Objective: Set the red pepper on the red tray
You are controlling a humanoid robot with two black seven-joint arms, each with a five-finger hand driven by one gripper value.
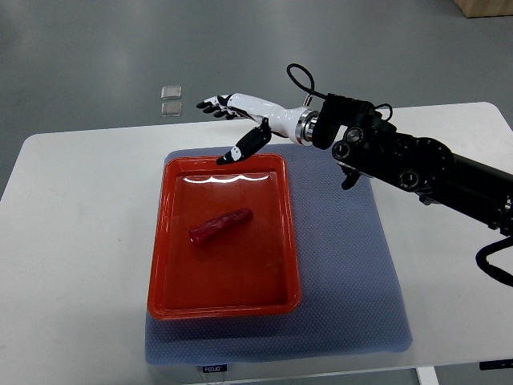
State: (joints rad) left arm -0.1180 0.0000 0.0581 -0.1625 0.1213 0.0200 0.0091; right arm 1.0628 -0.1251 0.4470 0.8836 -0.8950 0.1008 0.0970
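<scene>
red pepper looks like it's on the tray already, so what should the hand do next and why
Probably just draw the right hand back toward the right edge. The red pepper already lies inside the red tray, and the hand hovers open beyond the tray's far rim, holding nothing, so nothing seems left to place.

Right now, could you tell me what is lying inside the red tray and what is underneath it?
Inside the red tray lies one red pepper, near the middle. Under the tray is a blue-grey mat on the white table. The part of the mat beneath the tray is covered.
</scene>
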